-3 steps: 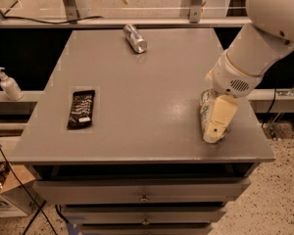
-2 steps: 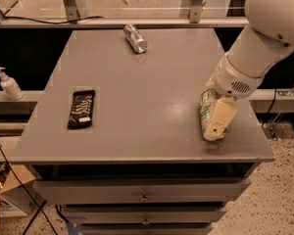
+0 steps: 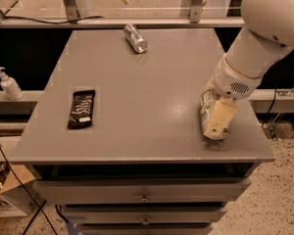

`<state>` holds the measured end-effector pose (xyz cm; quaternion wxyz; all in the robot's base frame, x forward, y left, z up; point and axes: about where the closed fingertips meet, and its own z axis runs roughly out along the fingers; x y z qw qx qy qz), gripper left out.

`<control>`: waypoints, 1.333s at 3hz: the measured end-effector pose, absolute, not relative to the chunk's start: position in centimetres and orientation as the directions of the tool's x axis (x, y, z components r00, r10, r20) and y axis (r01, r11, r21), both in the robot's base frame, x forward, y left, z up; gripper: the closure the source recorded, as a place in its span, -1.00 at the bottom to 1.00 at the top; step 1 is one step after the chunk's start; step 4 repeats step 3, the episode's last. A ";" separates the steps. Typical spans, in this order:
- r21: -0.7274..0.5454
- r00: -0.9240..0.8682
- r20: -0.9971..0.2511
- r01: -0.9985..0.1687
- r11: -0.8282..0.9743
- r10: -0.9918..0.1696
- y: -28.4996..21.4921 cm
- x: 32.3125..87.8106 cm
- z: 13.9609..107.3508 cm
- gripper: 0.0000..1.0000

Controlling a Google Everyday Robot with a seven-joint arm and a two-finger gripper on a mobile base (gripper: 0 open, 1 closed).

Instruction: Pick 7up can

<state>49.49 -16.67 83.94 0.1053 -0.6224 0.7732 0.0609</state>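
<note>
The 7up can, white and silver with green markings, lies on its side near the front right corner of the grey table. My gripper is down over the can from the right, and its cream-coloured part covers the can's right side and front end. The white arm reaches in from the upper right. Only the can's left side shows.
A slimmer plain silver can lies at the back middle of the table. A black snack bar lies at the left. A soap dispenser stands on a ledge to the left. Drawers sit below the table's front edge.
</note>
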 end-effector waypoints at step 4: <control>-0.222 0.016 -0.429 -0.971 0.088 -0.903 -11.1 53.0 99.3 1.00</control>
